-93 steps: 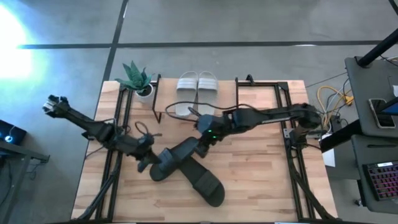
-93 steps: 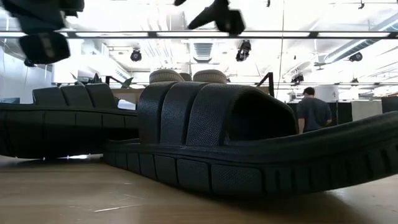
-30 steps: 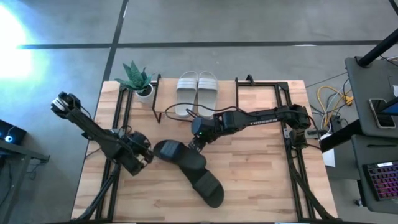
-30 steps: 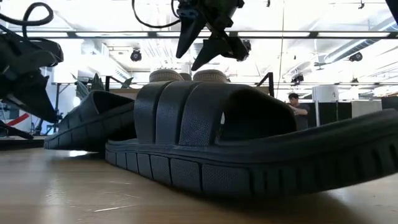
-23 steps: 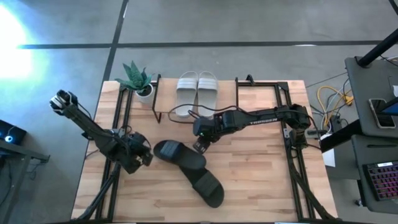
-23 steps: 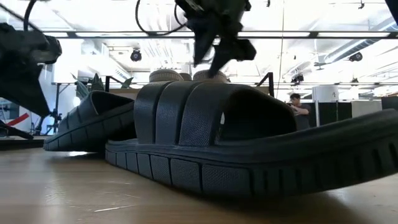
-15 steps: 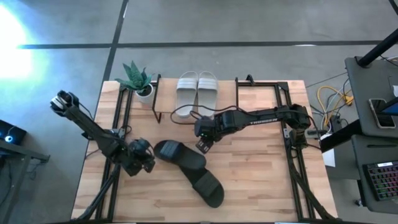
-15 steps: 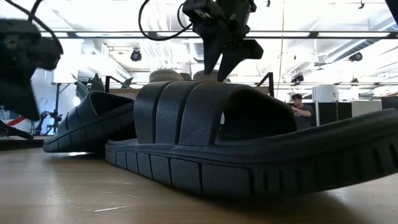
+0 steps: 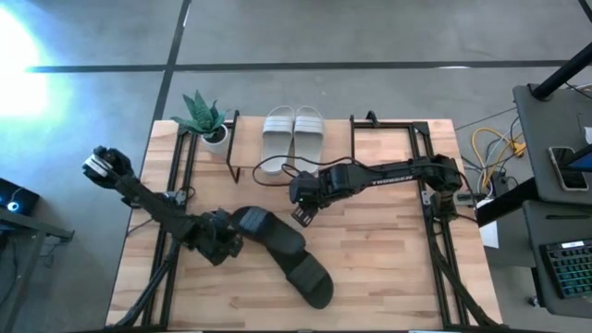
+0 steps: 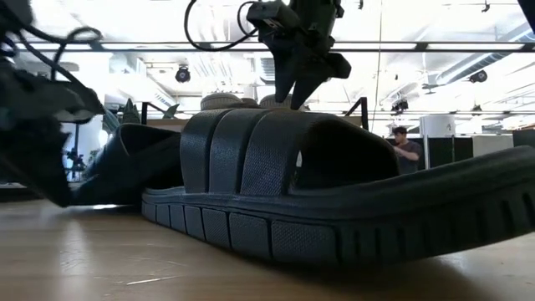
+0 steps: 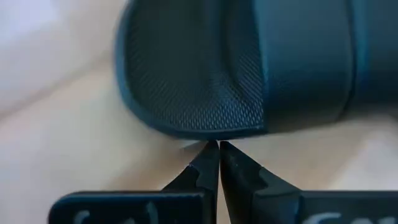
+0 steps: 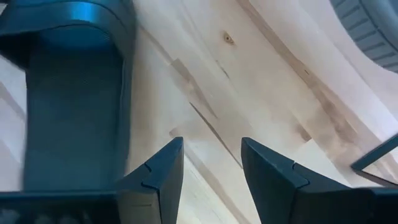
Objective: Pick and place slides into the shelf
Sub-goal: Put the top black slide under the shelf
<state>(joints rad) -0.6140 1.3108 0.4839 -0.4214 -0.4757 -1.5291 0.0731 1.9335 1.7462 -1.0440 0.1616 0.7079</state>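
Note:
Two black slides lie mid-table: one (image 9: 266,229) nearer the left arm, the other (image 9: 307,276) toward the near edge and filling the low view (image 10: 334,201). The first slants up behind it, seemingly resting one end on it. The pale pair (image 9: 294,131) sits side by side on the shelf (image 10: 171,125) at the far edge. My left gripper (image 9: 225,242) is shut, with its tips at the first slide's rounded end (image 11: 186,74). My right gripper (image 9: 301,215) hangs open above bare wood to that slide's right (image 12: 211,158). My left gripper touches the rim of the black slide's rounded end (image 11: 199,132) with the tips of its shut fingers (image 11: 208,162). It comes in low and steeply tipped down from the table's left. The slide is not pinched; this end lies on the table.
A potted plant (image 9: 203,116) stands at the far left corner beside the shelf's black leg (image 9: 231,153). Black frame rails run along the left (image 9: 176,180) and right (image 9: 430,185) sides. Bare wood lies right of the slides. A person (image 10: 407,150) is in the room beyond.
My left gripper has moved down to the black slide's rounded end. My right gripper has shifted slightly right, away from that slide, and has turned about its wrist.

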